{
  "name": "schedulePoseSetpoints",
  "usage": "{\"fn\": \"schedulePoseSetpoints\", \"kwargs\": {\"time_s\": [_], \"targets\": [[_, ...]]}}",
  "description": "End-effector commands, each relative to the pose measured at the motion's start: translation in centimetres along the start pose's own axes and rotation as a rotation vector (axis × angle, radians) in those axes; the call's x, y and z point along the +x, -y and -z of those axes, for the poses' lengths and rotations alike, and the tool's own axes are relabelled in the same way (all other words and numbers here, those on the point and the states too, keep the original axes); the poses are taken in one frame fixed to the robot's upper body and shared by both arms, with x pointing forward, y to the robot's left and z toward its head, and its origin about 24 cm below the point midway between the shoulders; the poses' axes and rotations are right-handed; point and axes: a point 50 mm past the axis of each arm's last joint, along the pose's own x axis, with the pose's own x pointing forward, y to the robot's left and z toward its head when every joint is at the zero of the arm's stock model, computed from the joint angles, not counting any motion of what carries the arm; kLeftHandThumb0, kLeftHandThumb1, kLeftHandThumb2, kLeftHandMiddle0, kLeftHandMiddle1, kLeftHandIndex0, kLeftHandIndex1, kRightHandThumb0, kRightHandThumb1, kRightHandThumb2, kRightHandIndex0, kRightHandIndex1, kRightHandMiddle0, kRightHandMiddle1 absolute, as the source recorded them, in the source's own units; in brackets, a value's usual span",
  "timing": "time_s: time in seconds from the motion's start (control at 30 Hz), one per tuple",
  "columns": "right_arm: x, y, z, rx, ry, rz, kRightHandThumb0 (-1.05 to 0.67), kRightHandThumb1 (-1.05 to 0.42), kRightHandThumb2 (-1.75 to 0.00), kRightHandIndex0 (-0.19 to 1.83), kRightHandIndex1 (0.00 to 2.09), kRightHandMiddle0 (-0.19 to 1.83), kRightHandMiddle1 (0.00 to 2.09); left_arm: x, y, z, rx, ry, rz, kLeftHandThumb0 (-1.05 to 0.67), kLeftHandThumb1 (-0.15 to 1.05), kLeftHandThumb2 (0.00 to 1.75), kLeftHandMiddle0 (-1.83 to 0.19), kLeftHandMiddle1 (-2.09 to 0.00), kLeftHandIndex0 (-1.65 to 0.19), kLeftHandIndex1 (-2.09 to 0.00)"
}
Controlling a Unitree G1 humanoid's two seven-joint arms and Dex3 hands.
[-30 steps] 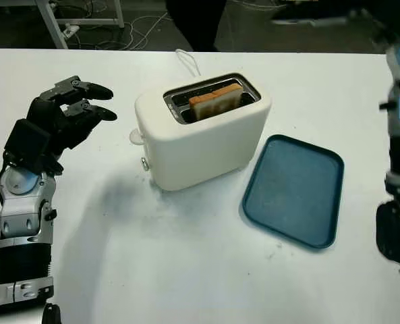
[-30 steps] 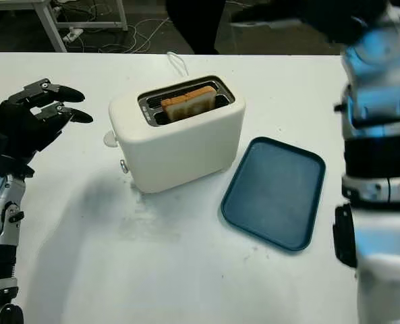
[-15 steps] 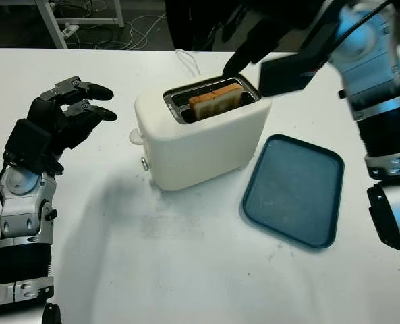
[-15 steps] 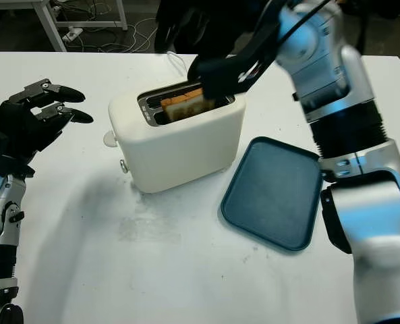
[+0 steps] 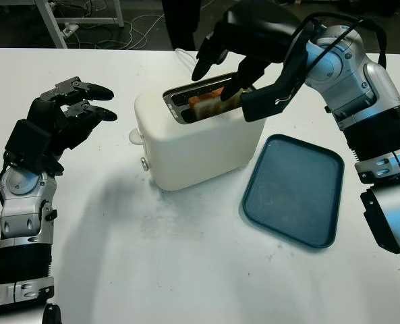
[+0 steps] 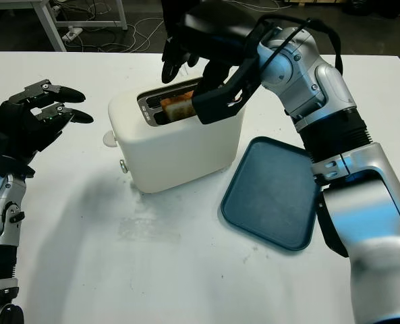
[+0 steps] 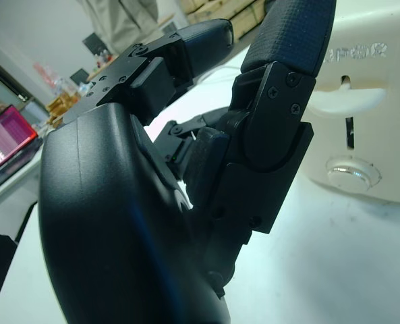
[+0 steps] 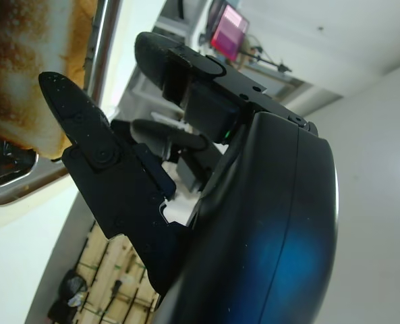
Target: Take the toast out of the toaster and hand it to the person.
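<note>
Toast sits in the toaster slot, ungrasped. Your right hand, a second ago away from the toaster, now hovers above it, fingers apart, ready to pinch. Left hand waits beside the toaster, open.

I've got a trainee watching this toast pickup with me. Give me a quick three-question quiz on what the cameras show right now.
1. True or false: the toast is already out of the toaster.
2. Which hand is over the toaster slot: A) the left hand, B) the right hand, C) a person's hand?
3. Fill in: the blue tray lies on the white table on the robot's ____ side of the toaster.

Key
1. False: the toast sits in the slot and the right hand is open above it, not yet gripping.
2. B. The left hand is open, raised over the table on the toaster's other side.
3. right
</note>
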Motion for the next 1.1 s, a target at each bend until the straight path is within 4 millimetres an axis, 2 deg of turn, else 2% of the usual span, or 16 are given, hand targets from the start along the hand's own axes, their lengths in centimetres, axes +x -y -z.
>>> {"fn": "schedulePoseSetpoints", "kwargs": {"time_s": [0.0,0.2,0.33,0.53,0.7,0.9,1.07], "targets": [[-0.1,-0.6,0.2,0.006,0.005,0.004,-0.36,-0.59,-0.01,0.72,0.81,1.08,0.00,-0.2,0.0,0.0,-0.003,0.002,-0.004,-1.05,0.90,0.00,-0.76,-0.88,-0.74,-0.79],[-0.1,-1.0,0.4,0.007,-0.011,-0.013,-0.37,-0.59,-0.01,0.71,0.80,1.05,0.00,-0.4,0.2,0.1,-0.004,-0.009,-0.002,-1.05,0.88,0.00,-0.79,-0.84,-0.79,-0.73],[0.1,-1.1,0.3,0.002,-0.011,-0.027,-0.38,-0.59,0.00,0.70,1.07,1.05,0.00,-0.5,0.2,0.1,-0.003,-0.005,-0.001,-1.05,0.89,0.00,-0.80,-0.83,-0.81,-0.70],[0.2,-1.2,0.1,0.006,-0.013,-0.060,-0.41,-0.60,0.00,0.66,1.15,1.05,0.00,-0.3,0.2,0.1,-0.015,-0.009,-0.003,-1.05,0.88,0.00,-0.81,-0.81,-0.83,-0.67],[0.2,-1.3,-0.1,0.025,-0.011,-0.078,-0.41,-0.60,0.00,0.65,1.04,1.04,0.00,-0.1,0.2,0.0,-0.016,-0.005,0.002,-1.05,0.88,0.00,-0.80,-0.81,-0.82,-0.67],[0.2,-1.8,-0.4,0.030,0.001,-0.103,-0.41,-0.61,-0.01,0.66,1.01,1.05,0.01,0.0,0.1,-0.1,-0.003,0.000,0.001,-1.05,0.89,0.00,-0.79,-0.83,-0.80,-0.69],[0.1,-2.6,-0.4,0.041,0.000,-0.137,-0.37,-0.62,0.00,0.69,0.80,1.04,0.00,0.0,0.1,-0.1,-0.004,0.005,-0.007,-1.05,0.89,0.00,-0.78,-0.85,-0.79,-0.72]]}}
